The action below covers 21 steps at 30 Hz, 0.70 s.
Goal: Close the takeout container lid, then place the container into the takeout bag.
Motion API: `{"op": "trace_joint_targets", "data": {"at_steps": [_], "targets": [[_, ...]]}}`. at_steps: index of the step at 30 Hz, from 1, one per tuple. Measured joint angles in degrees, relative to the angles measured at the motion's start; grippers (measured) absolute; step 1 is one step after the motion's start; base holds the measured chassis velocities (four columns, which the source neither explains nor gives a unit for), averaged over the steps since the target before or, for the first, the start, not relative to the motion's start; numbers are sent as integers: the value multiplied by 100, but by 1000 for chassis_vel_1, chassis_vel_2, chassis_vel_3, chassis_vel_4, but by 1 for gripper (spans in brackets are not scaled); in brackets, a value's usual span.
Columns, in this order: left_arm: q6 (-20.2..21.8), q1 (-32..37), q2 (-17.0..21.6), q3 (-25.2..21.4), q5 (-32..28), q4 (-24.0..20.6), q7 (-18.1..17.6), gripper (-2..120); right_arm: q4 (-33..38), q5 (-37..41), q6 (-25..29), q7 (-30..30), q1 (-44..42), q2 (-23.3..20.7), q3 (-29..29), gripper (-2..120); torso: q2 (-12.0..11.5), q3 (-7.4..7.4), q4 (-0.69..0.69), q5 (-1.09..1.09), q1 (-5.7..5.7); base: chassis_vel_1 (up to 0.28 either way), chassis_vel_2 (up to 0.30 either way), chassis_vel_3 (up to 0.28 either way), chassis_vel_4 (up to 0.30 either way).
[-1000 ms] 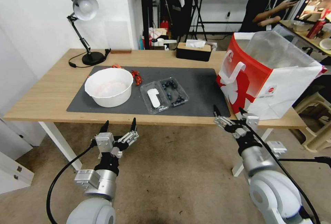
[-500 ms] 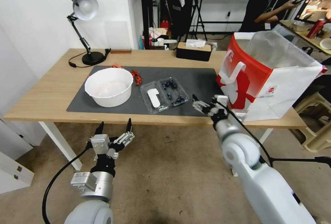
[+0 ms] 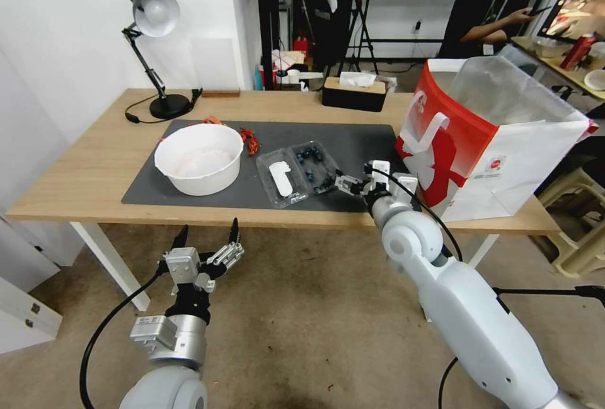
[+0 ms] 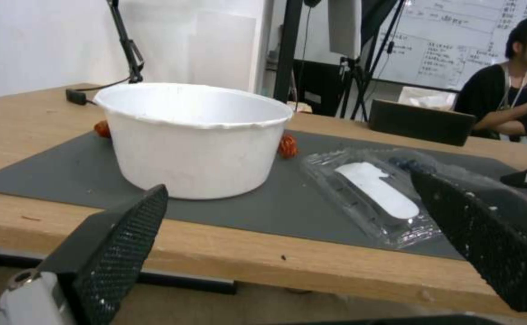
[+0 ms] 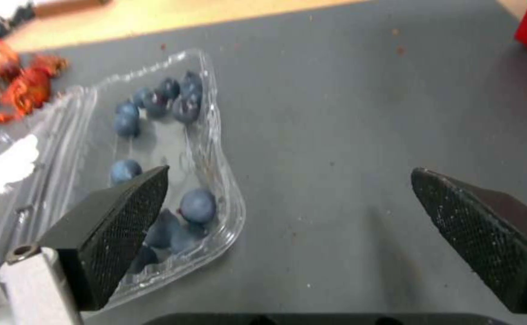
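The head camera looks down at the table [image 3: 94, 163] from above; the left wrist camera peers level across its front edge, the right hovers close over the mat [image 5: 347, 90] (all share the clear box [image 3: 301, 172]).

The container [image 3: 301, 175] is thin, clear, glossy plastic, crinkled at its rim, resting on a matt grey mat [image 3: 353, 144] over a pale wood-grain table [image 3: 94, 163]. Beside the mat, the bag [image 3: 491, 138] is smooth paper with silvery lining.

White wall [image 3: 63, 18], wooden table [image 3: 82, 169], desk lamp [image 3: 151, 15], brown floor [image 3: 315, 333]
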Motion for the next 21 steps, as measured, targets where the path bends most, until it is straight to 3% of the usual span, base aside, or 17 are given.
{"op": "trace_joint_targets", "data": {"at_steps": [12,21], "targets": [[-22,-46,1,-6,-3,72,-46,100,-10,201,-865,374,333,23,-63,100,0,0,0,0,0,0,0,0,0],[-27,-77,2,-6,-12,117,-52,100,-42,266,-1055,462,357,30,1,100,0,0,-1,0,-1,0,0,0,0]]}}
